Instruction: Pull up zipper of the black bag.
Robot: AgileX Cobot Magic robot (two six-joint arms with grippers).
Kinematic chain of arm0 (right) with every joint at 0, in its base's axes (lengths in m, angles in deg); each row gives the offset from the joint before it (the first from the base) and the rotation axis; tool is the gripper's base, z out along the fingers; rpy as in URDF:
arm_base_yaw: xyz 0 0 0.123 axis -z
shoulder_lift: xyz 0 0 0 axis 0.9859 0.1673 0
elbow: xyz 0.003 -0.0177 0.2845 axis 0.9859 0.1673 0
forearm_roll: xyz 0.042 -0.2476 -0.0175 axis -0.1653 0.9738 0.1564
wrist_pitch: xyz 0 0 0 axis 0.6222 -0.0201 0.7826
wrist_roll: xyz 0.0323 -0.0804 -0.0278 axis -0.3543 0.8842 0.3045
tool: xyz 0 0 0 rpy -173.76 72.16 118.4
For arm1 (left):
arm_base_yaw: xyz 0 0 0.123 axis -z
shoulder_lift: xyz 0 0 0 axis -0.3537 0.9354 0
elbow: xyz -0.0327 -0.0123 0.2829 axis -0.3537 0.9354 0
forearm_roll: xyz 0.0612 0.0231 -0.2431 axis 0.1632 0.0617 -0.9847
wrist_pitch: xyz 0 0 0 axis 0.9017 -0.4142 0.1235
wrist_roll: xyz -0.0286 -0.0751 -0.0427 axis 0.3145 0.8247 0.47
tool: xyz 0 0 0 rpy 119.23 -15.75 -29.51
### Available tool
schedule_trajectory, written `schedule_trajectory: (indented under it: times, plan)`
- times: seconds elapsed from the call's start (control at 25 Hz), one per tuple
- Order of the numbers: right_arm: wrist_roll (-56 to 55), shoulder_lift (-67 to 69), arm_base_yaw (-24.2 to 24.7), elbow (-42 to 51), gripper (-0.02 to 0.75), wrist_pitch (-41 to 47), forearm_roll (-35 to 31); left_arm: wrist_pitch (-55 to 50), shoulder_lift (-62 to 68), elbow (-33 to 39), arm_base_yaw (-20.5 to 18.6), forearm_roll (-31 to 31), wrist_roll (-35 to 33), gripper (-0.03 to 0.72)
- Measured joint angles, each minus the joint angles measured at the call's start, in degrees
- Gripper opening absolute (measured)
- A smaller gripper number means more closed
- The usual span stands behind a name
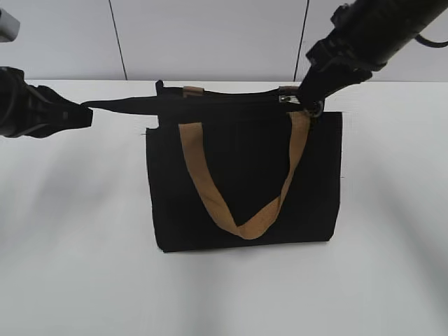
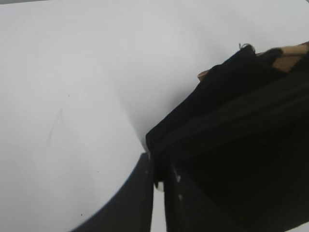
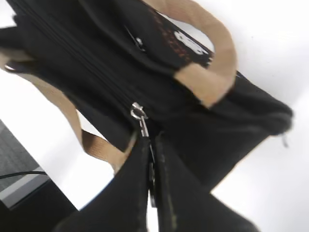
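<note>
**Both grippers clamped on the bag's top edge**

The left gripper (image 1: 85, 112) sits at the left of the white table (image 1: 70, 266), level with the top of the black bag (image 1: 245, 182). It is clenched on a black fabric strip drawn out sideways from the bag's upper left corner; the strip runs taut from the fingers to the bag. In the left wrist view the fingers (image 2: 145, 193) are pressed nearly together with black fabric (image 2: 231, 125) pinched between them.

The bag stands at the middle of the table, front panel toward the exterior camera. One tan webbing handle (image 1: 241, 210) hangs down its front in a V. A second tan handle (image 3: 212, 63) shows in the right wrist view, on the bag's far side.

The zipper (image 1: 231, 96) runs along the top edge. Its silver pull (image 3: 140, 118) is near the right end of that edge.

The right gripper (image 1: 310, 105) reaches down from the upper right to the bag's top right corner. Its fingers (image 3: 135, 183) are closed tight on the end of the pull.
</note>
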Motion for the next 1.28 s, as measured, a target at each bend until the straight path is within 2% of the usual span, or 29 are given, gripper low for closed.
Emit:
schedule_trajectory:
  times: [0.12,0.44,0.52,0.56,0.64,0.72,0.8,1.0,1.12,1.28]
  plan:
    - [-0.7,-0.8,1.2,-0.1,-0.012,0.7,2.8,0.2,1.8,0.0,0.1,-0.1,0.0,0.018]
    - [-1.0,-1.2,1.3,-0.1,0.004,0.8,3.4,0.8,5.5,0.0,0.2,-0.5,0.0,0.025]
    - [-1.1,-1.4,1.6,-0.1,0.083,1.1,4.5,-0.7,5.5,-0.1,0.2,-0.4,0.0,0.078]
    - [-1.0,-1.6,2.0,-0.1,0.165,1.2,4.7,-1.9,5.6,-0.1,0.0,-0.4,0.0,0.141]
    - [-0.4,-2.0,2.4,-0.1,0.377,1.2,4.8,-4.4,5.7,-0.1,-0.2,-0.3,0.0,0.312]
    - [0.3,-2.5,2.4,-0.1,0.543,1.2,4.7,-5.1,5.7,-0.1,-0.3,-0.2,0.0,0.503]
    - [0.4,-3.2,2.3,-0.1,0.609,1.3,4.7,-5.5,5.7,-0.1,-0.4,-0.2,0.0,0.572]
    - [-2.2,-7.1,2.2,-0.1,0.583,2.2,6.7,-11.5,1.4,-0.1,3.5,-0.2,5.7,0.508]
    - [-6.2,-10.7,2.2,0.1,0.573,3.7,10.9,-17.6,-3.4,-0.1,8.4,-0.2,7.0,0.499]
    - [-9.6,-18.3,2.2,4.8,0.57,3.6,15.2,-31.5,-7.3,0.5,15.9,-0.7,7.3,0.494]
